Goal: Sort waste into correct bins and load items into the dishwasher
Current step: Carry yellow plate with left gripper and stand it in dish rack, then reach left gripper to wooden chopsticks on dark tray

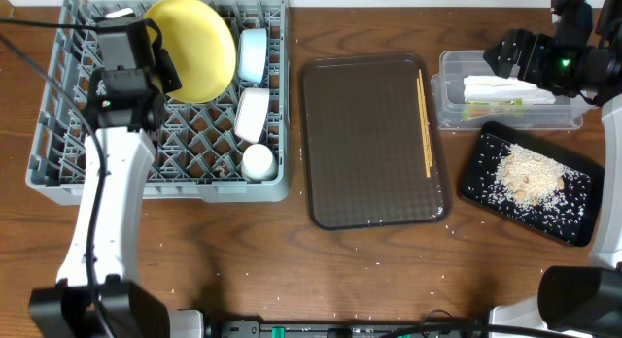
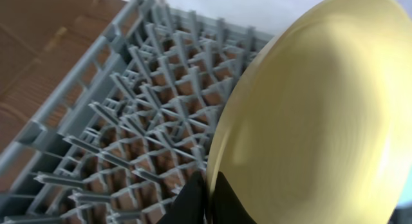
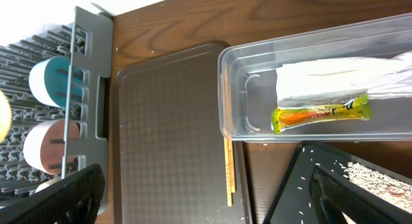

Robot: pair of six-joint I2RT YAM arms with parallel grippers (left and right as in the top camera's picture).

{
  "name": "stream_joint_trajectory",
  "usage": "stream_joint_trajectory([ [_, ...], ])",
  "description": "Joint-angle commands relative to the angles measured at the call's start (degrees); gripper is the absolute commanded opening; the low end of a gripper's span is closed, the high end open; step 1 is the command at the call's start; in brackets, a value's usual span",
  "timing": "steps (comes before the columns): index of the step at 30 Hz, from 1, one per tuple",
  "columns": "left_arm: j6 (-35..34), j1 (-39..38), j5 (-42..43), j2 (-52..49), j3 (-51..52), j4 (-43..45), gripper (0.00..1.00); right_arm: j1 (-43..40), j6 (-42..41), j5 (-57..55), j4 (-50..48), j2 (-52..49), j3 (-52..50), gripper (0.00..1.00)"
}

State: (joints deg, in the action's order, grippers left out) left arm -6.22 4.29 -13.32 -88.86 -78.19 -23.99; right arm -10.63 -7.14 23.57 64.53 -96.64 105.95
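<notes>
Left gripper (image 2: 207, 201) is pinching the plate (image 1: 199, 47) by its rim, standing it on edge, apparently so pegs in the rack (image 1: 58, 134) can support it. Chopsticks (image 1: 425, 124) are lying on the brown tray (image 1: 369, 144), awaiting loading. Right gripper (image 1: 510, 54) is hovering, jaws spread wide and empty, above the tub (image 1: 447, 105), wrapper (image 1: 501, 88) inside.

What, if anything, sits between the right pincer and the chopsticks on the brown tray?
The left end of the clear tub. The chopsticks lie bare along the brown tray's right edge, with nothing on them. The right pincer hangs open over the clear tub, just beside that edge.
</notes>
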Motion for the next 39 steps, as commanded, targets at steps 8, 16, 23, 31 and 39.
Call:
stream_joint_trajectory([
  [8,7.7,-2.8,-18.4,-5.3,0.3,3.7,0.07,0.2,0.4,0.2,0.0,-0.1,-0.1,0.99],
  [16,11.4,-9.3,-22.6,-8.9,0.3,5.4,0.08,0.2,0.4,0.2,0.0,-0.1,-0.1,0.99],
  [23,11.8,-12.8,-27.2,-12.3,0.3,5.2,0.34,0.2,0.4,0.2,0.0,-0.1,-0.1,0.99],
  [31,8.7,-15.1,-23.7,-8.7,-3.7,-0.6,0.69,0.2,0.4,0.2,0.0,-0.1,-0.1,0.99],
  [39,-7.3,-22.0,5.5,-5.5,-15.1,-16.0,0.73,0.2,0.4,0.2,0.0,-0.1,-0.1,0.99],
])
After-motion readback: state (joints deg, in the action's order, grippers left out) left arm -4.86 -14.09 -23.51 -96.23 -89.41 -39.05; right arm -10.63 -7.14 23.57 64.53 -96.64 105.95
